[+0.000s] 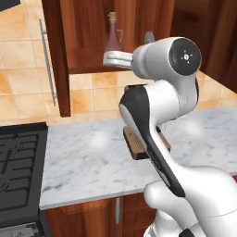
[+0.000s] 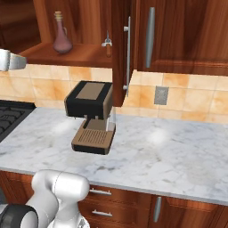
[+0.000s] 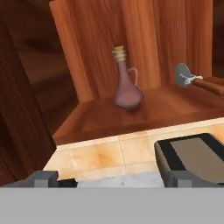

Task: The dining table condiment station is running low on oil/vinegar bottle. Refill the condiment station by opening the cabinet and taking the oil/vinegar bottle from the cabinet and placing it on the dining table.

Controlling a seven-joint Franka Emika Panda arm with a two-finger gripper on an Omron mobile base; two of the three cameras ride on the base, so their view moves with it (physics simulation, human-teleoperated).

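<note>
Pink glass bottle (image 3: 127, 89) stands upright on the open cabinet (image 3: 131, 111) shelf, likely light, smooth and breakable; best gripped around its thin neck. The gripper (image 3: 111, 178) faces it, spread wide, holding nothing.

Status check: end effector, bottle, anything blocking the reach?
End effector open, empty, short of the shelf. Oil/vinegar bottle upright in open cabinet. Metal tool lies beside it, apart; path looks open.
</note>
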